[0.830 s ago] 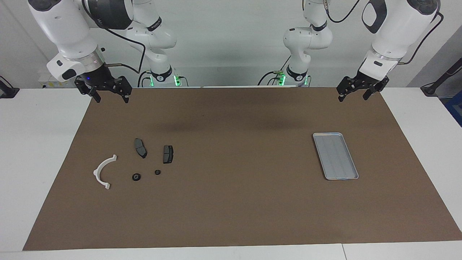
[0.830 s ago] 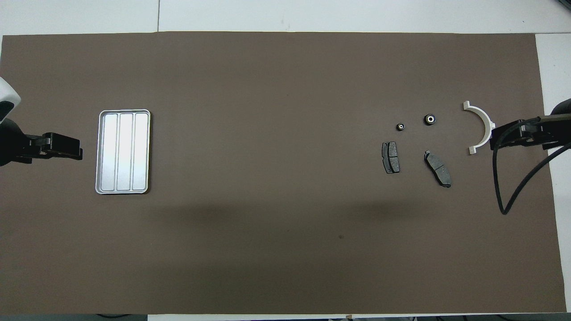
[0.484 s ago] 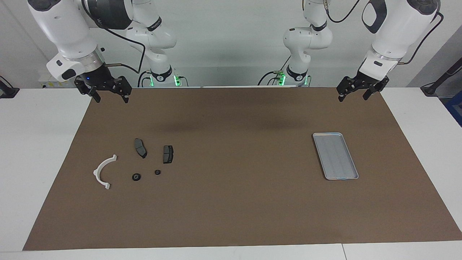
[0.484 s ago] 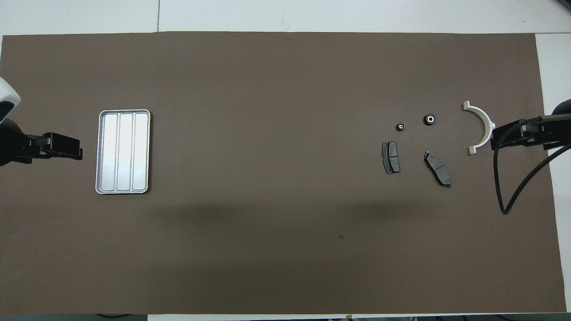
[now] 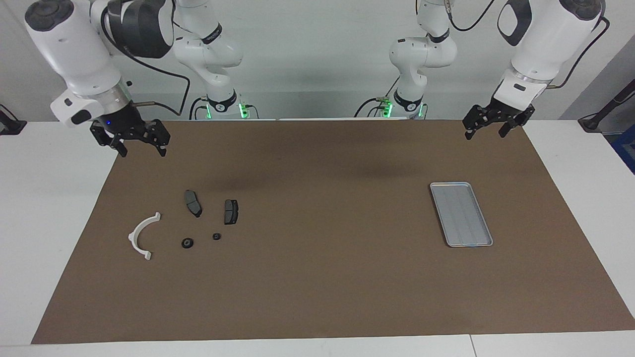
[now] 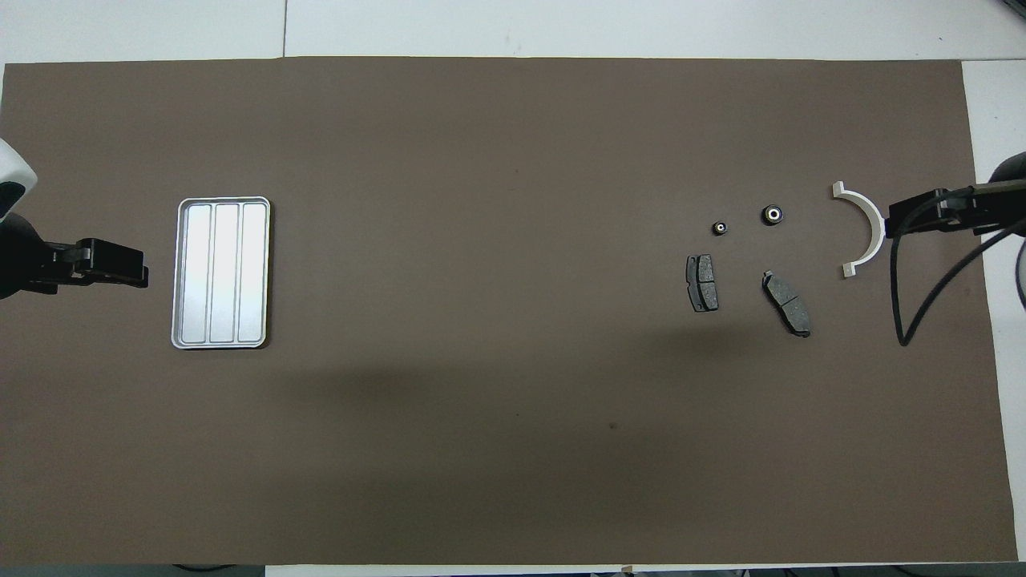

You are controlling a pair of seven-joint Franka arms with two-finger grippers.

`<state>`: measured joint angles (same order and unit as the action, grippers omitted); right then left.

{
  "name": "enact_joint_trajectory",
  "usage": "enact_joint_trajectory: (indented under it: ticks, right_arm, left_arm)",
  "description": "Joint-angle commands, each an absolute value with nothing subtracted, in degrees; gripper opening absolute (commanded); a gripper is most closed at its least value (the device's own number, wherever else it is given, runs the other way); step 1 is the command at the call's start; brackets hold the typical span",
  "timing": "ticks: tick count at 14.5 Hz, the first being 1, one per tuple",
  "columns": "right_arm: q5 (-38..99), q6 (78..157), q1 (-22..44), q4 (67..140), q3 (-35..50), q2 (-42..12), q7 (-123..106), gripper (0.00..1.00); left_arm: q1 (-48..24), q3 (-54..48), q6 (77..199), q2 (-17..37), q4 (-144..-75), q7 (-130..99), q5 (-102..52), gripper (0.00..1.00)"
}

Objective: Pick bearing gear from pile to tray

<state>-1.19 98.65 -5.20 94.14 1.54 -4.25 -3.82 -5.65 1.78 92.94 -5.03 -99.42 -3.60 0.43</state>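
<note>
The right gripper [image 5: 140, 147] is held in the air over the mat's edge at the right arm's end of the table, its fingers spread wide and nothing between them. The left gripper [image 5: 484, 130] waits, likewise wide open and empty, above the mat's edge at the left arm's end.

The pile [image 5: 191, 222] is spread on the brown mat [image 5: 317, 277] toward the right arm's end: a white half-ring [image 5: 141, 235], two brake pads [image 5: 193, 203], and two small black round pieces, the larger [image 5: 187, 243] and the smaller [image 5: 216, 236] lying apart, farther from the robots than the pads. One of these rounds is judged to be the bearing gear; which one cannot be told. The tray [image 5: 461, 214] lies empty, well apart, toward the left arm's end.

The step in hand is judged to be the reach. The gripper is best brought directly over the chosen round piece and lowered straight, fingers astride it, so that the half-ring and the pads are not nudged. Such a small, low part is probably gripped best close to the mat.

No brand, label or writing can be read anywhere.
</note>
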Motion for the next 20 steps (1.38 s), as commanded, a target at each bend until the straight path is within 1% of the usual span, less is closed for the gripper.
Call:
enact_joint_trajectory:
  ticks: [1,2,4,13,16,20]
  right_arm:
    - [-1.14,102.64,-5.98,91.33,2.11,-11.57,-5.63,1.00]
    - [-1.23,104.57,-5.89,90.97,2.20,-13.52,-5.63,0.99]
    - [-1.76,110.97,-5.36,90.97,2.20,-17.56,-5.71,0.97]
    - [-2.11,125.40,-3.60,91.23,2.64,-29.26,-5.54,0.96]
    - [-2.11,128.05,-3.60,92.02,2.64,-30.67,-5.71,0.96]
    - [-2.02,128.23,-3.52,94.74,2.64,-30.50,-7.82,0.96]
  left_arm:
    - [-5.89,2.02,92.37,-5.54,-99.76,-3.25,1.05,1.00]
    - [-5.89,2.02,92.37,-5.54,-99.76,-3.25,1.05,1.00]
    - [-5.89,2.02,92.37,-5.54,-99.76,-3.16,1.05,1.00]
    - [-5.89,2.02,92.37,-5.54,-99.76,-3.25,1.05,1.00]
    - [-5.89,2.02,92.37,-5.54,-99.76,-3.16,1.05,1.00]
    - [-5.89,2.02,92.37,-5.54,-99.76,-3.25,1.05,1.00]
